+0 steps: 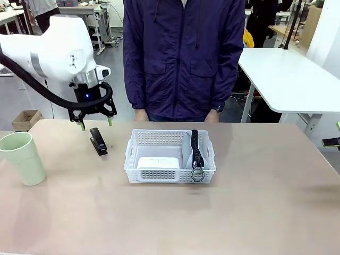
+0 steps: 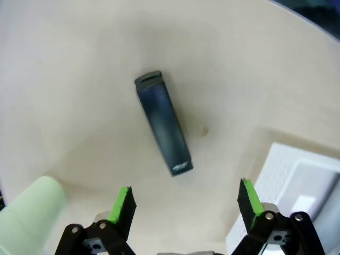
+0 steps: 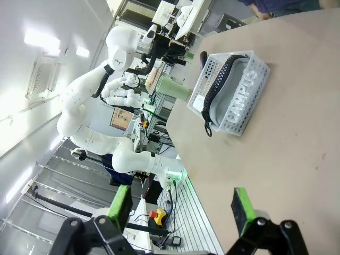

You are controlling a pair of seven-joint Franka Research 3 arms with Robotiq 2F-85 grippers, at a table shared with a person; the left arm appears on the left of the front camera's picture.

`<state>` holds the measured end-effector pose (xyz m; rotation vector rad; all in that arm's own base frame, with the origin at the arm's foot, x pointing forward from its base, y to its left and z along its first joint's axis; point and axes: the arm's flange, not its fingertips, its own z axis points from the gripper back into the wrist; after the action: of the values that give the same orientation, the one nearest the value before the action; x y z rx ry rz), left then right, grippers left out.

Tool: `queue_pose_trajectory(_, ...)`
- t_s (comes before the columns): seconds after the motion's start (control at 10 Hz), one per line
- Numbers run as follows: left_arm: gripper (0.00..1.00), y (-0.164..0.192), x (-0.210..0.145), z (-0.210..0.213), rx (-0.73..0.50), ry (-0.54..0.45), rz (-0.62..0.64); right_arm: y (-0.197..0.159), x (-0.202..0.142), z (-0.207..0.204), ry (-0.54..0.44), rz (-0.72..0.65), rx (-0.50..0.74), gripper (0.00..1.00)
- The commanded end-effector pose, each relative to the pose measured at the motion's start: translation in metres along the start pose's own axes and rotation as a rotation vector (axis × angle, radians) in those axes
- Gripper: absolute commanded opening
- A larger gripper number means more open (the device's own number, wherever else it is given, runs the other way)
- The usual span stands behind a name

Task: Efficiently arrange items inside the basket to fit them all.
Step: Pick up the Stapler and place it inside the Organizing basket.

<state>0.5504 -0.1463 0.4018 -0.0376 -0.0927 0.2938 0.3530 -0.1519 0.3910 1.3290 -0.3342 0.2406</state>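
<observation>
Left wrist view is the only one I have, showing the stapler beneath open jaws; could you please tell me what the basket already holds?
Observer: The white basket holds the white clock at its left and the grey CAMPUS pouch standing on edge along its right wall.
Operator: Thank you. Where is the other arm?
Observer: The right gripper is open with nothing between its fingers, off to the basket's right.
Operator: And the person?
Observer: The person stands at the far side behind the basket, not reaching in.
</observation>
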Motion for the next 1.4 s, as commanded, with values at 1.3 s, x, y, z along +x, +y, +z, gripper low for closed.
queue_pose_trajectory(1.3, 1.00, 0.014, 0.025, -0.109, 0.058, -0.078, 0.296, 0.002, -0.003, 0.000, 0.005, 0.010, 0.002, 1.00)
